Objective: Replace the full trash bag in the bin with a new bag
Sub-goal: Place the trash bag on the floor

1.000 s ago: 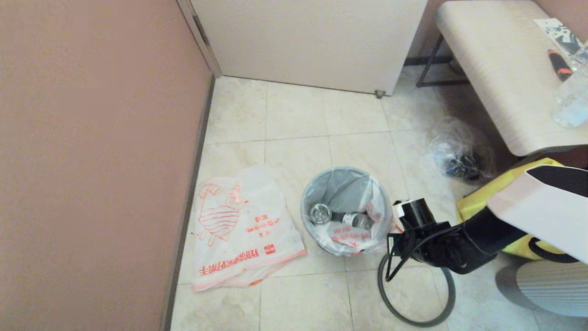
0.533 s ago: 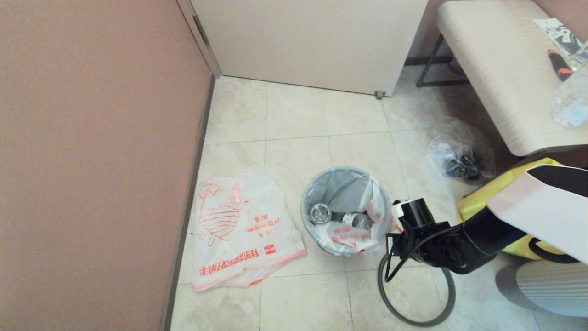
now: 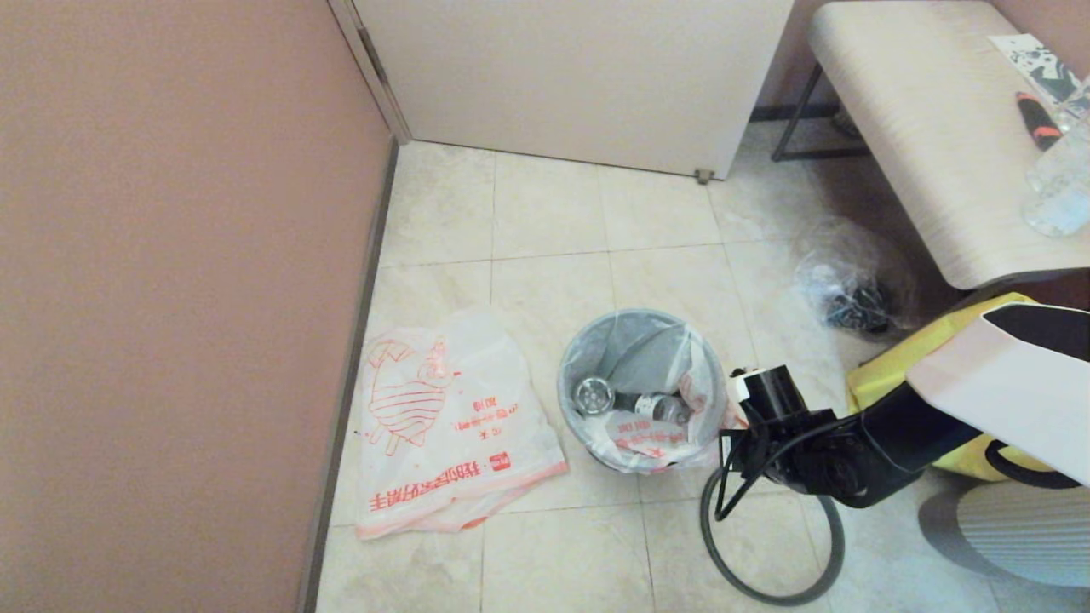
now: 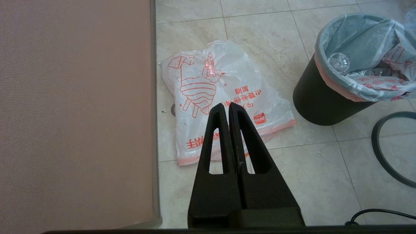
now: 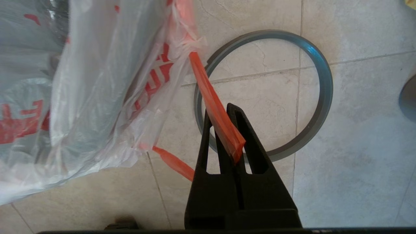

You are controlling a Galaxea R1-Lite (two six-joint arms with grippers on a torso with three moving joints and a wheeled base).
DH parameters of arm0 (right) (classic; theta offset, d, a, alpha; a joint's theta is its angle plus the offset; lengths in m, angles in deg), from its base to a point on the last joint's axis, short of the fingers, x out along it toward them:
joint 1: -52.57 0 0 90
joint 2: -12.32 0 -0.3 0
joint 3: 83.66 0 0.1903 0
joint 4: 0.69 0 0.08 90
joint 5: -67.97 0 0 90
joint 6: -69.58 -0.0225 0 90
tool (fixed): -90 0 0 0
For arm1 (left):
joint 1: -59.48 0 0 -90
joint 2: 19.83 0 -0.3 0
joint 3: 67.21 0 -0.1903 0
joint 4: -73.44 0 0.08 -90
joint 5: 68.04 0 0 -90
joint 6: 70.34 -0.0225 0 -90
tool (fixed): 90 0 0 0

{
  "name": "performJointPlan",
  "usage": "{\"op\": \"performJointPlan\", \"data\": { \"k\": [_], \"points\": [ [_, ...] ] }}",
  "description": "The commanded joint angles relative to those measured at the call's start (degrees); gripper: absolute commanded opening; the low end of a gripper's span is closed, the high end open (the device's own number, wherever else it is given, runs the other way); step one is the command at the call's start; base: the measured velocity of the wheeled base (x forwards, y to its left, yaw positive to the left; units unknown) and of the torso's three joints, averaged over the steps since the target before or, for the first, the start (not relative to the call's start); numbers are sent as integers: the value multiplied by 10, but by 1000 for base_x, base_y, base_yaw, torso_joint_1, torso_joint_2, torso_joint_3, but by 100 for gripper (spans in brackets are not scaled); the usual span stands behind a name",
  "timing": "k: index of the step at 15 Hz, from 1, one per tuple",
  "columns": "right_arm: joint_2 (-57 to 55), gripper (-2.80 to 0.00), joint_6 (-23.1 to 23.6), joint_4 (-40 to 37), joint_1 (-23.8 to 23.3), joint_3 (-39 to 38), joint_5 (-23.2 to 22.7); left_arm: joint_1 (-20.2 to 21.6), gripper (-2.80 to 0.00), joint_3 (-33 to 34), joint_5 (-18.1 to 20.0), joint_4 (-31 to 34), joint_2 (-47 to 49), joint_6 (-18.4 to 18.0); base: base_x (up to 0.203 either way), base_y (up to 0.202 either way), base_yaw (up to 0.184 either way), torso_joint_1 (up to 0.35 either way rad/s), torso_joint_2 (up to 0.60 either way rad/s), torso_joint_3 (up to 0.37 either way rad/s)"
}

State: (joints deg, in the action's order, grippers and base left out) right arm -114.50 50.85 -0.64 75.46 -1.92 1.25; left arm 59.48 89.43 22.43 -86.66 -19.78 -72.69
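Right pincer (image 5: 227, 113) | clamped on orange handle of full trash bag (image 5: 97, 84) | beside bin (image 3: 645, 387)

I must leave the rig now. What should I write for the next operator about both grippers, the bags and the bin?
Right gripper: beside the small round black plastic bin, shut on an orange-red handle of the full translucent white trash bag.
Left gripper: shut, empty, above the floor near the new bag.
Full bag sits inside the bin, its rim folded over the edge.
Thin limp new bag with the red striped cartoon print lies flat on the tiles left of the bin.
Thin dark grey hoop lies on the floor.
Done: handle gripped.
Left: lift the full bag out, then fit the new bag.
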Motion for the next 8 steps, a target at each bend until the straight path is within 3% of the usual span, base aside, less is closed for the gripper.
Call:
{"op": "performJointPlan", "data": {
  "k": [1,8],
  "points": [
    [4,-280,-1,1,1,0,2,0,-280,13,0,0,0,0,0,0,0,0,0,0],
    [12,-280,-1,1,11,1,9,0,-280,13,0,0,0,0,0,0,0,0,0,0]
  ]
}}
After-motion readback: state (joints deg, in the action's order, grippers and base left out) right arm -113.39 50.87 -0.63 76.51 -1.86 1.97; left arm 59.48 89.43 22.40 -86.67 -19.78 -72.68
